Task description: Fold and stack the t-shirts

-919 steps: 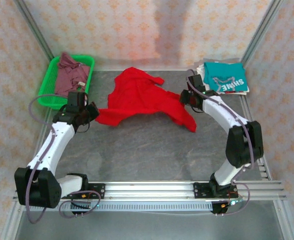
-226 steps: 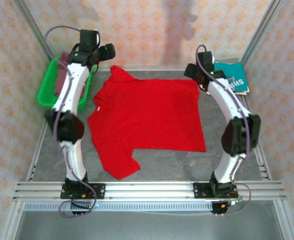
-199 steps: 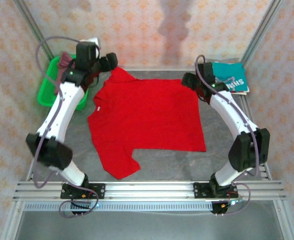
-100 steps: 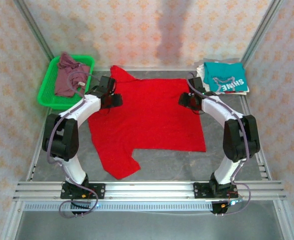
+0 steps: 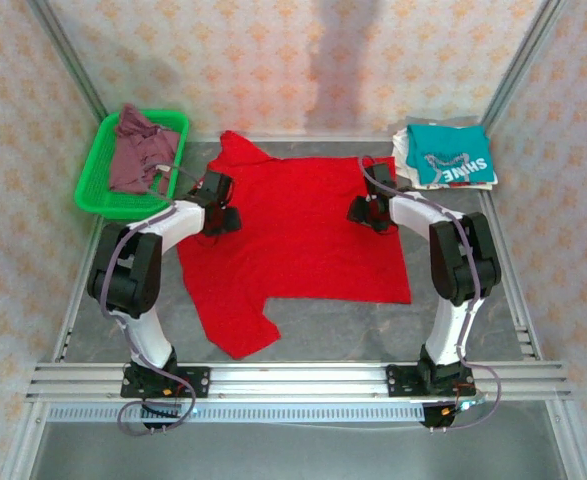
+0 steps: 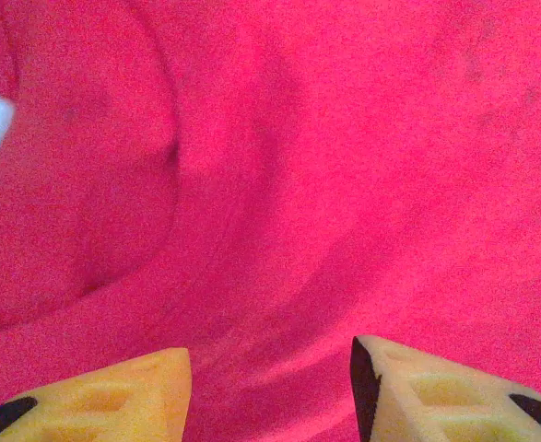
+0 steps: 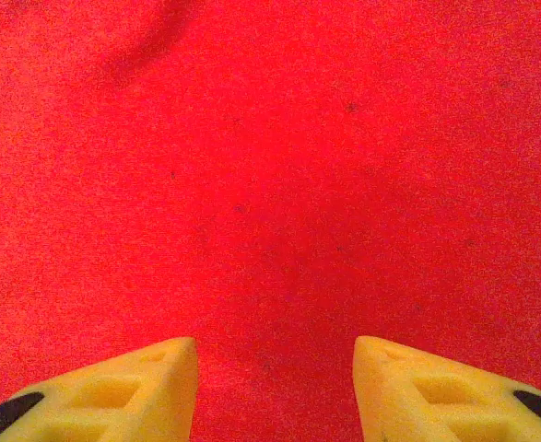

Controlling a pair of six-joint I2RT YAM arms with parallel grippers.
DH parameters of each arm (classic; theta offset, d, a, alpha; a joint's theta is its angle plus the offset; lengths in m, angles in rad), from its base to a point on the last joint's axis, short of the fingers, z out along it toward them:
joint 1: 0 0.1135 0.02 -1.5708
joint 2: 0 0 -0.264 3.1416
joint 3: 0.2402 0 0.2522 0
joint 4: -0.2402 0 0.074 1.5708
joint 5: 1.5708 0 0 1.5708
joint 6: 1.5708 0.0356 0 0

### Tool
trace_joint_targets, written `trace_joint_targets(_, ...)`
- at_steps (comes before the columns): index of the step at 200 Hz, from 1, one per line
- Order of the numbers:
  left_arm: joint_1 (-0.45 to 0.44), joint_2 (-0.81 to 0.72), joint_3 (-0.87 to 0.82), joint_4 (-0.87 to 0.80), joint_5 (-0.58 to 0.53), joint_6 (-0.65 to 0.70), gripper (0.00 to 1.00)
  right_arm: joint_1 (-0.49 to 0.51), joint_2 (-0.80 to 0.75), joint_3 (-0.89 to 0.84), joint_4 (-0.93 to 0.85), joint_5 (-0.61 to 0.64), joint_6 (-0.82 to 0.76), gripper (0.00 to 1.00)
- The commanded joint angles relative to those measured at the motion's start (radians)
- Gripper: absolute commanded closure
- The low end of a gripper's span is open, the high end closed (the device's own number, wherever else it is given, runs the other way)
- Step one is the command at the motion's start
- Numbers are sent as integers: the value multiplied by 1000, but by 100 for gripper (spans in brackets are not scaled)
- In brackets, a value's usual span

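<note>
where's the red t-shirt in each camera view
top external: red t-shirt spread flat mid-table, between the green basket and the teal shirt.
left wrist: red t-shirt beneath the left gripper.
right wrist: red t-shirt beneath the right gripper.
shared landmark: left gripper and right gripper, over the shirt's far half from above.

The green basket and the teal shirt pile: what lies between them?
In the top view, the red t-shirt lies spread flat between the green basket and the teal shirt, with the left gripper and right gripper over it.
</note>
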Motion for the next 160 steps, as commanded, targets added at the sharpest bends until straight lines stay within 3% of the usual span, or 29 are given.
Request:
trace_joint_targets(1, 4, -83, -60, 18, -51, -25, 51, 4, 9, 26, -3, 1, 12, 52)
trace_joint_targets(81, 30, 45, -8, 30, -28, -52, 52, -10, 167, 210, -73, 92, 12, 52)
trace_joint_targets(133, 51, 42, 26, 27, -25, -55, 52, -26, 342, 462, -199, 161, 6, 52)
trace_joint_targets(160, 62, 107, 125, -9, -17, -44, 52, -30, 436, 584, -255, 171, 15, 52)
